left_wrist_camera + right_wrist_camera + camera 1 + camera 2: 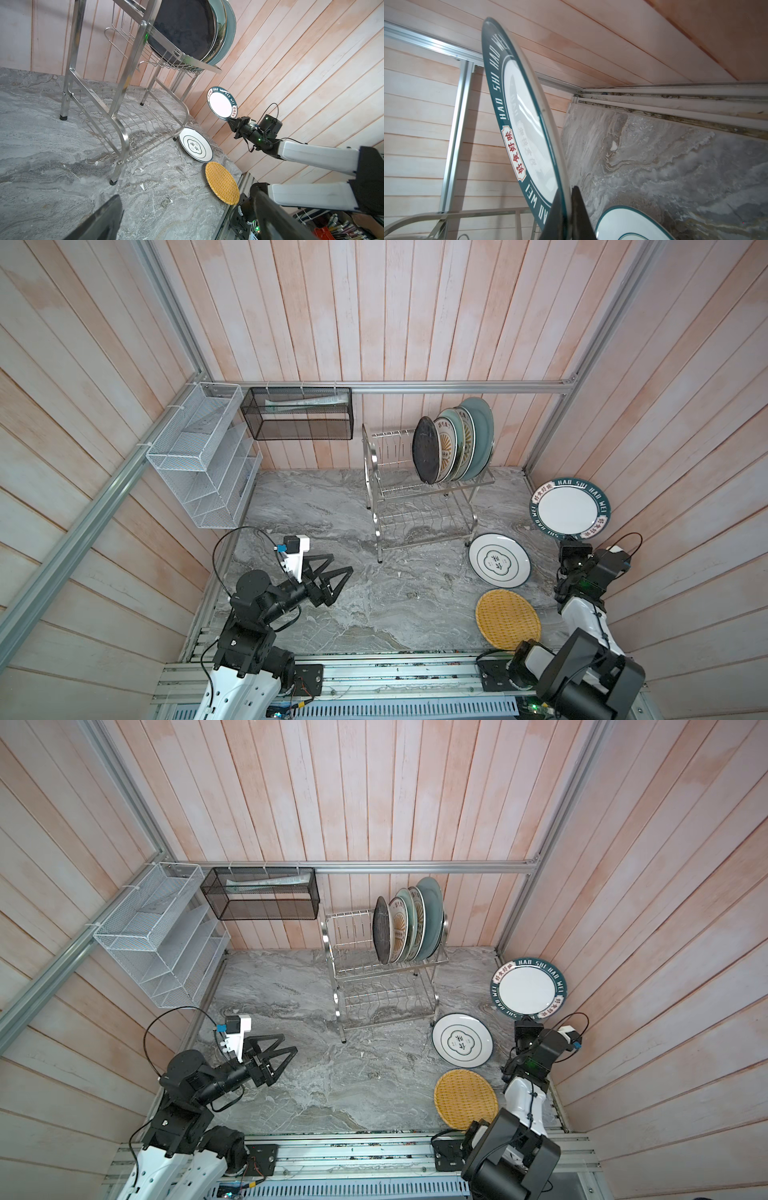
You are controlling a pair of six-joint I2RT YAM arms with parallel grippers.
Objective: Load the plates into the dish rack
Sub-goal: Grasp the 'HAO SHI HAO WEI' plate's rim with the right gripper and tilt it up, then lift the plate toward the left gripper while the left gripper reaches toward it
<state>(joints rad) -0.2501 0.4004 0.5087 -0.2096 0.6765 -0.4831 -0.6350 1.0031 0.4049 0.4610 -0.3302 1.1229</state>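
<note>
Item 1. Grey marbled tabletop [332, 614], walled on three sides by pale wood planking.

Item 2. White mesh tiered organiser [199, 464], hung at the far left corner.

Item 3. Dish rack [376, 526]: shiny steel wire, two tiers, arched side frames, upright slot prongs. It stands at the far middle of the tabletop. I see its lower tier bare.

Item 4. Black mesh basket [299, 418], on the back rail just left of the rack.

Item 5. Plates slotted on the rack's upper tier, right end. I count five on edge, packed close: dark navy plate [426, 450] at the front, then a cream plate with an orange sunburst [445, 439], a pale green plate [455, 423], a second sunburst plate [468, 435] and a grey-blue plate [482, 427] at the back.

Item 6. Lettered plate [570, 508]: white centre, dark teal border with white letters and red-charactered panels. It is held upright off the tabletop, right of the rack and near the right wall.

Item 7. White plate [498, 560] with thin dark rings and a central emblem, flat on the tabletop by the rack's near right foot.

Item 8. Yellow woven plate [508, 619], flat, just nearer than the white one.

Item 9. Right gripper [568, 205]: clamped on the lettered plate's bottom rim.

Item 10. Left gripper [342, 563]: jaws spread wide, holding nothing, above the near left tabletop.
</note>
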